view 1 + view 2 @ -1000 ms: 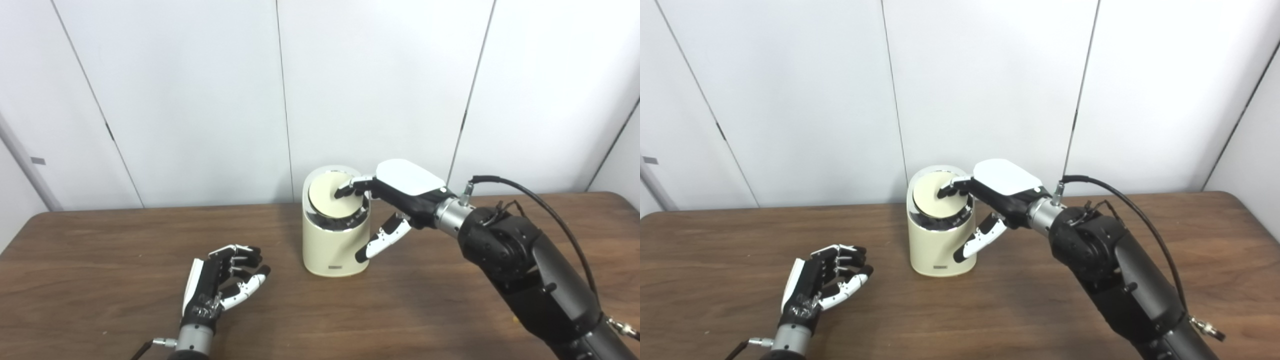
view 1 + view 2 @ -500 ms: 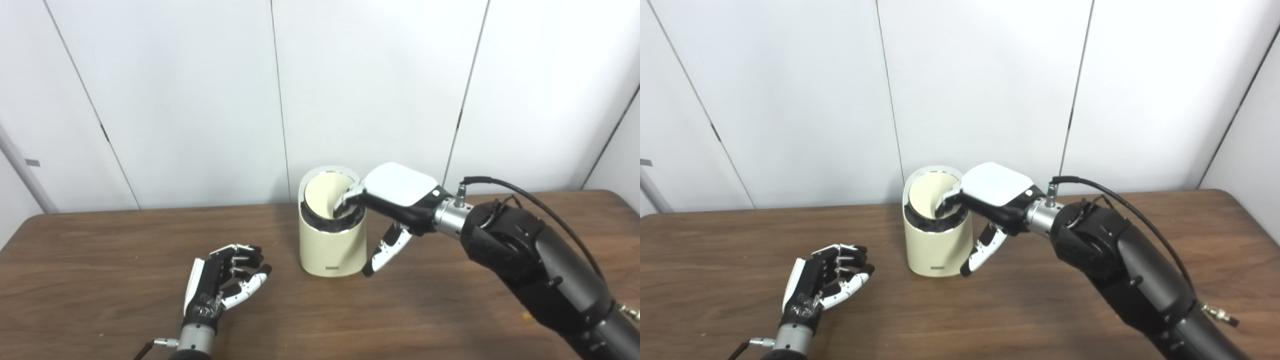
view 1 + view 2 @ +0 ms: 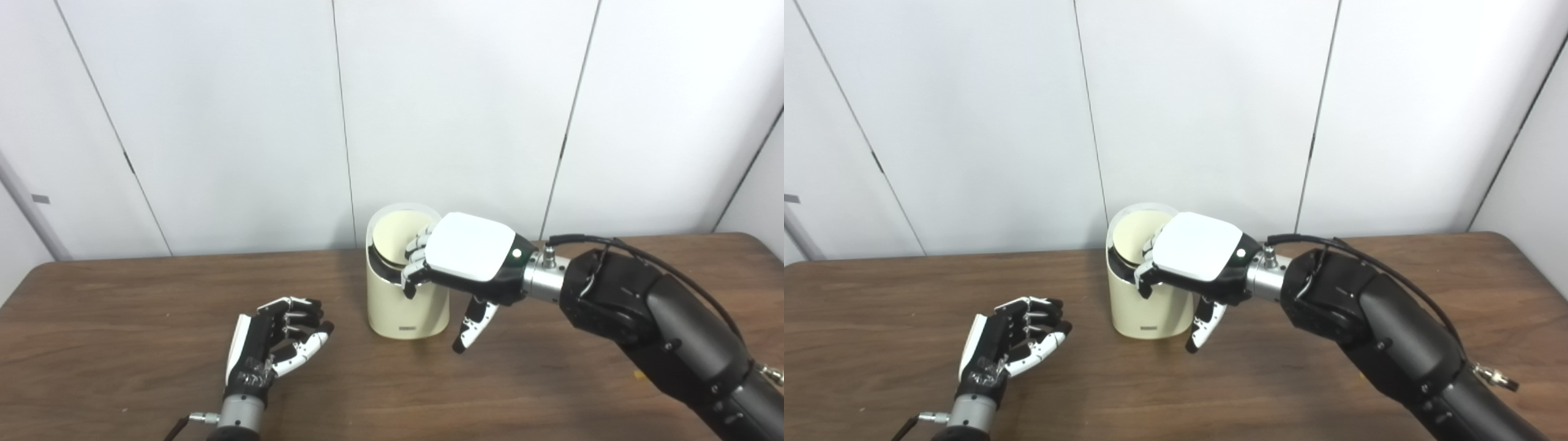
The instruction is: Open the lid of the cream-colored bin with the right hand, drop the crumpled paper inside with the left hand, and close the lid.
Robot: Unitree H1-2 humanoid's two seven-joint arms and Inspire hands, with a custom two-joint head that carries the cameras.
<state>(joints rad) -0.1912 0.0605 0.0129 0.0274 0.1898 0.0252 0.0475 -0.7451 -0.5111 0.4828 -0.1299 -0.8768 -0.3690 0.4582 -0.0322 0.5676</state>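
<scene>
White panels behind, brown surface [image 3: 122, 294]. Cream bin [image 3: 404, 306] sits mid-table with its lid [image 3: 392, 236] tipped up; right hand [image 3: 468, 257] curls over the rim, holding nothing I can see. Left hand [image 3: 272, 343] rests nearby, fingers loosely curled, can't tell if there's paper in it.

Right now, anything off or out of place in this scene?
Yes: no crumpled paper is visible anywhere on the table. The left robot hand rests with fingers curled, apparently around nothing. The bin stands upright, its lid tilted inward under the right robot hand's fingers. No spills or damage.
</scene>
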